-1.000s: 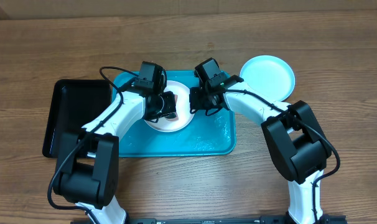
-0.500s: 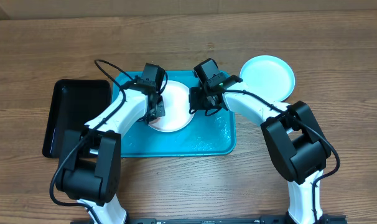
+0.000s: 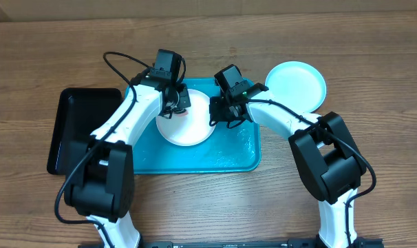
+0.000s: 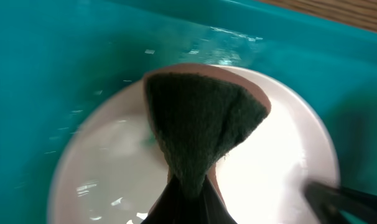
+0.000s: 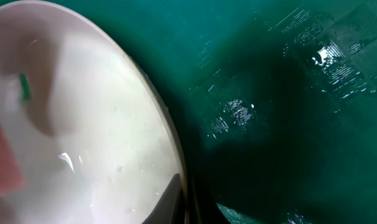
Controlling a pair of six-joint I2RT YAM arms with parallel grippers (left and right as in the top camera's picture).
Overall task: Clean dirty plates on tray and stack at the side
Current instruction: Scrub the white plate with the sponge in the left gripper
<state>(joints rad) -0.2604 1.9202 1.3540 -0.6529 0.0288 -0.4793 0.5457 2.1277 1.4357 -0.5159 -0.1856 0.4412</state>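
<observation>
White plate (image 3: 188,131) sits flat in the turquoise tray (image 3: 229,155), in the tray's left-centre part and nearer the far rim. Both arms are on it.

Left hand (image 3: 177,103): fingers clamped on a sponge (image 4: 201,124), held at its narrow end. Sponge has a dark green scouring face and a pinkish backing, and fans out wider away from the fingers. It is over the far-left part of the plate. It looks pressed to the surface, but contact can't be confirmed from the left wrist view.

Right hand (image 3: 214,116): at the plate's right edge. In the right wrist view the rim runs straight in between the two fingers, so it is pinched shut on the rim. Tray floor beside it is wet, with bright glints on the water.

Plate surface: mostly clean and glossy, with wet highlights. One small green smear (image 5: 24,86) is visible on the inner face toward the sponge side.

Pale cyan plate (image 3: 296,84): on the tabletop (image 3: 373,55), just off the tray's far-right corner, outside the tray, touched by neither hand. Can't tell whether anything is under it.

Black tray (image 3: 78,124): on the tabletop just left of the turquoise tray, with the left arm's lower links crossing above its right side.
</observation>
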